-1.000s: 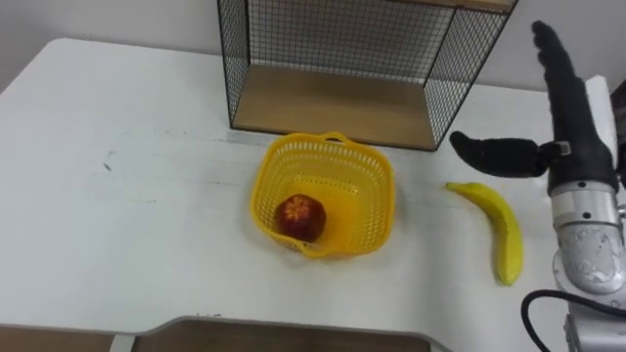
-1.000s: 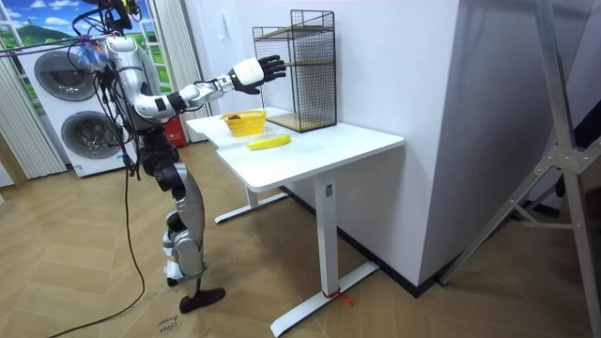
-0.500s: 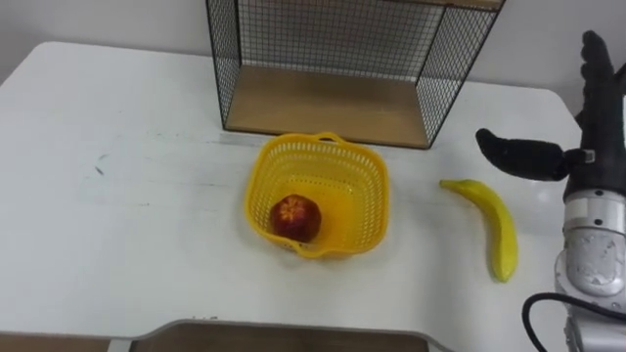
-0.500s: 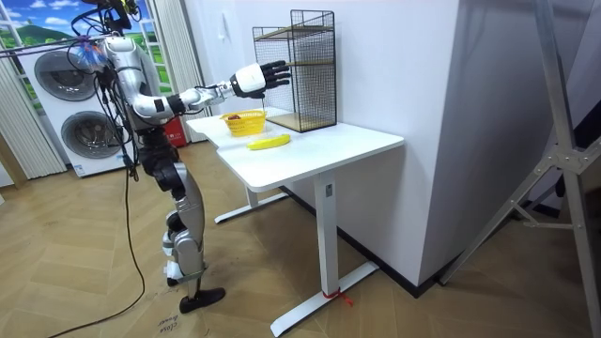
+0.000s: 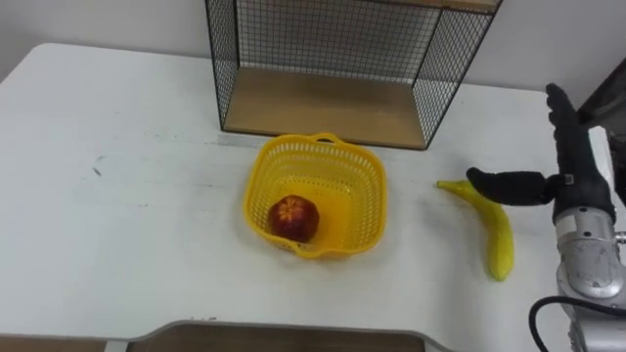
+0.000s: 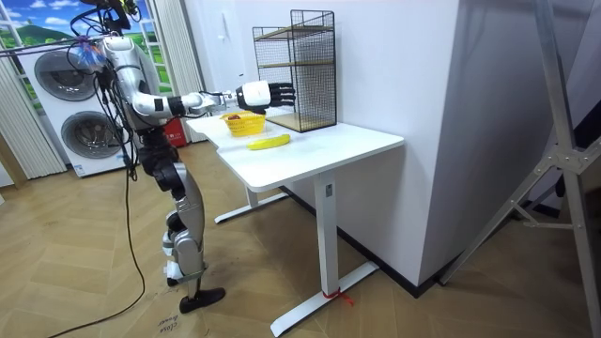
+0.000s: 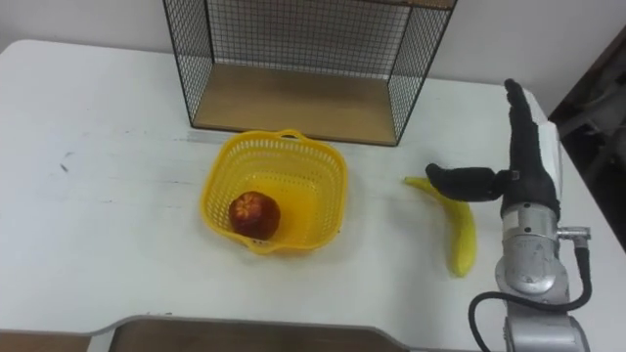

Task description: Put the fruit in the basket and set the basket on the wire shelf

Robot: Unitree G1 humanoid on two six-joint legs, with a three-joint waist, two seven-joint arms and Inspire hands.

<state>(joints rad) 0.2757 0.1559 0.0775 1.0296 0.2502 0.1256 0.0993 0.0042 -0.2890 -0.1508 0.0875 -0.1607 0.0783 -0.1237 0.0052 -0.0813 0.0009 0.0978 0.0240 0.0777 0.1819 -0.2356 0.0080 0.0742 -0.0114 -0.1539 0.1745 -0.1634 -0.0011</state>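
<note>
Now the right hand (image 5: 575,186), fingers straight, has dropped over the banana (image 5: 501,244) right of the yellow basket (image 5: 372,200). A grasp looks imminent.

Over the last second my right hand (image 5: 575,186) came down from high over the right side of the table (image 5: 147,225), where its fingertips had nearly reached the top of the eye views, to a spot still well above the table. Its outspread thumb ended over the banana's stem end, without touching it. In the room view my forearm dropped from an upward slant to about level, before the wire shelf (image 6: 300,70).
</note>
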